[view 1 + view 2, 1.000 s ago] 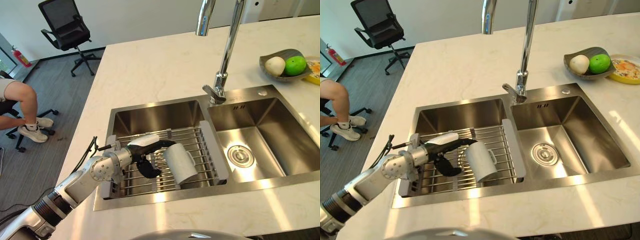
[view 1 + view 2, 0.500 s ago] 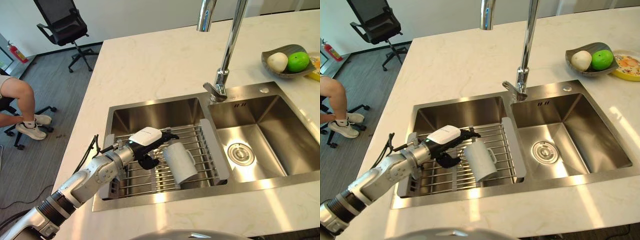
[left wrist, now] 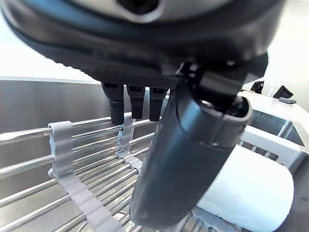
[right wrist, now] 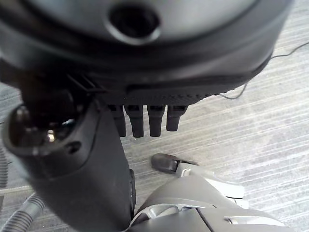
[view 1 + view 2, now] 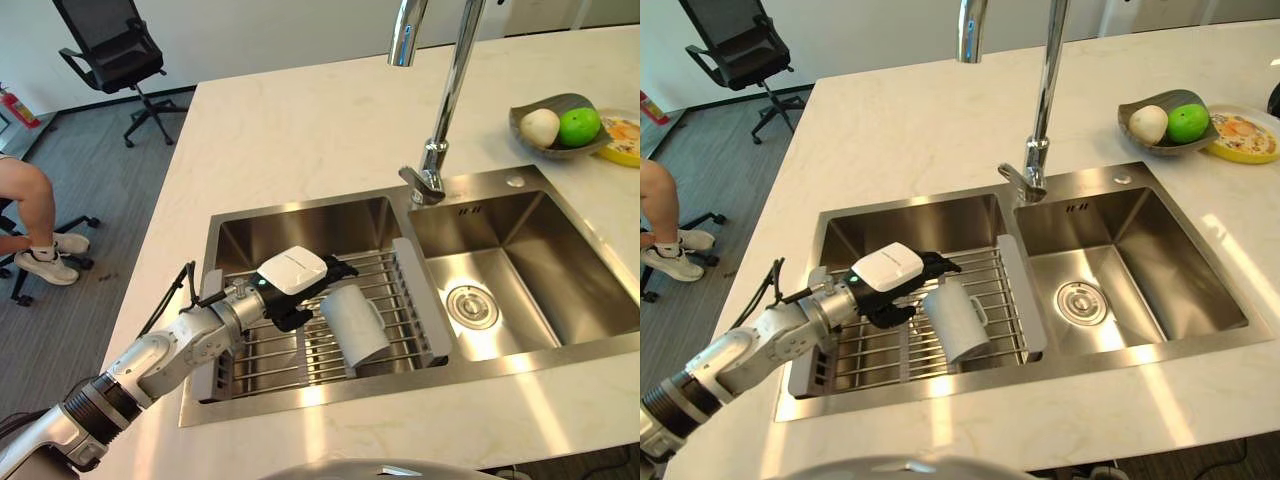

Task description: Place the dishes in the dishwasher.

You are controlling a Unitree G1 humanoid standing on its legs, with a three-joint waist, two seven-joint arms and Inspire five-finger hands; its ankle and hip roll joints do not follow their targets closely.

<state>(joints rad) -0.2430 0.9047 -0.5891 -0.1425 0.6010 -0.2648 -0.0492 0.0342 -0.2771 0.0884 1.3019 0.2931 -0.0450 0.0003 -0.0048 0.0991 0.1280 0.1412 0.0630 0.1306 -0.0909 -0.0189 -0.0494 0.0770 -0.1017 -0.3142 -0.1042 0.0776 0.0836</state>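
Steel sink (image 5: pixel 300 225) before me: a white mug (image 5: pixel 353 325) lies sideways on its wire rack (image 5: pixel 390 290). My left hand (image 5: pixel 300 285) hovers beside it, fingers (image 3: pixel 130 104) straight, empty. Right wrist view shows my right hand (image 4: pixel 145 116) relaxed over floor.

Silver-grey left arm reached in from the lower left, its dark left hand with white back cover (image 5: pixel 291 281) held palm-down — fingers (image 3: pixel 131 103) straight, thumb extended, gripping nothing, dark right hand (image 4: pixel 135 92) likewise relaxed, fingers straight.
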